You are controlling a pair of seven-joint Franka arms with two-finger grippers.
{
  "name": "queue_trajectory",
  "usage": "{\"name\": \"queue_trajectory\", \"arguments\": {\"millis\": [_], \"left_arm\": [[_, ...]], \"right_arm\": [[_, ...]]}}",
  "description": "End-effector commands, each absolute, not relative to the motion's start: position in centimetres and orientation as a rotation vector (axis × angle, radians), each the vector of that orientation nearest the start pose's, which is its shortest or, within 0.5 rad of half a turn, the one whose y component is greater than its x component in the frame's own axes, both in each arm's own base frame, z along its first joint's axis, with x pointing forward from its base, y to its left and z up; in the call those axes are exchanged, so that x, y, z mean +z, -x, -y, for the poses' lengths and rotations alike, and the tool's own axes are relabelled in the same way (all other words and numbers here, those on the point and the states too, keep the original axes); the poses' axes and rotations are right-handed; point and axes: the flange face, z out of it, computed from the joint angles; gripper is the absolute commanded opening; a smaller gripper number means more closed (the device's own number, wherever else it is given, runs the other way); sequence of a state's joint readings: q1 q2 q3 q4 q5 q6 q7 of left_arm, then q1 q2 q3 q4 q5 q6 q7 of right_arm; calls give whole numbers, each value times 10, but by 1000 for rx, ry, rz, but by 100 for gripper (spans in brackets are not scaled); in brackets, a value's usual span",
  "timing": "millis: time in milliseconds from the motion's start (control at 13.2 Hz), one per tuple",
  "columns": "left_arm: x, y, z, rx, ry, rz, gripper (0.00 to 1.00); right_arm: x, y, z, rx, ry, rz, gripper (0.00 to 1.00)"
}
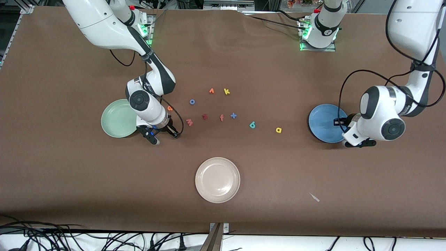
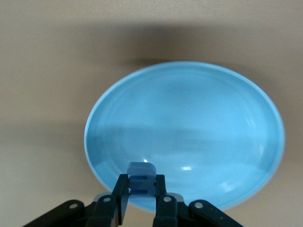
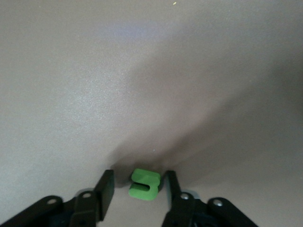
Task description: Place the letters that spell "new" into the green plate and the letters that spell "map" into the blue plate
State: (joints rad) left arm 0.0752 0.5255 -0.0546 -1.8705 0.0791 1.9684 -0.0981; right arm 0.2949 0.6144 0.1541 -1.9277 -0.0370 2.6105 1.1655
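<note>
Green "n" (image 3: 145,184): small chunky foam letter, flat on the brown table (image 1: 69,174) beside the green plate (image 1: 118,118). Your right gripper (image 3: 138,189) straddles it, fingers either side, a gap showing on each side, not yet clamped. Blue "m" (image 2: 141,179): pale blue foam, pinched tight in your left gripper (image 2: 142,198), over the blue plate's (image 2: 189,127) rim.
</note>
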Motion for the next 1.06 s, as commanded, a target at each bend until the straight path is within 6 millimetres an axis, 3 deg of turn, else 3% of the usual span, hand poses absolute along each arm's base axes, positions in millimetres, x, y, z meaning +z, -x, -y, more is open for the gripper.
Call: {"name": "queue_trajectory", "arguments": {"millis": [0, 228, 304, 456, 532, 608, 684, 836, 988], "left_arm": [[188, -589, -26, 628, 3015, 72, 19], [188, -589, -26, 625, 3016, 72, 20], [189, -590, -26, 625, 3016, 71, 26], [192, -591, -23, 621, 3018, 68, 79], [198, -592, -21, 608, 3020, 69, 83], [211, -595, -15, 582, 3022, 71, 93], [225, -597, 2, 567, 3033, 53, 99], [254, -605, 37, 539, 3045, 65, 99], [275, -612, 82, 510, 3050, 154, 99]], "right_arm": [[176, -571, -276, -24, 2852, -1067, 25], [196, -575, -272, 13, 2902, -1055, 22], [206, -578, -266, 11, 2920, -1035, 22], [225, -583, -246, 20, 2993, -943, 22], [236, -584, -230, 51, 3045, -891, 22], [244, -583, -214, 99, 3100, -829, 22], [254, -582, -200, 129, 3134, -782, 22], [266, -572, -167, 160, 3178, -694, 22], [260, -557, -128, 201, 3206, -619, 22]]}}
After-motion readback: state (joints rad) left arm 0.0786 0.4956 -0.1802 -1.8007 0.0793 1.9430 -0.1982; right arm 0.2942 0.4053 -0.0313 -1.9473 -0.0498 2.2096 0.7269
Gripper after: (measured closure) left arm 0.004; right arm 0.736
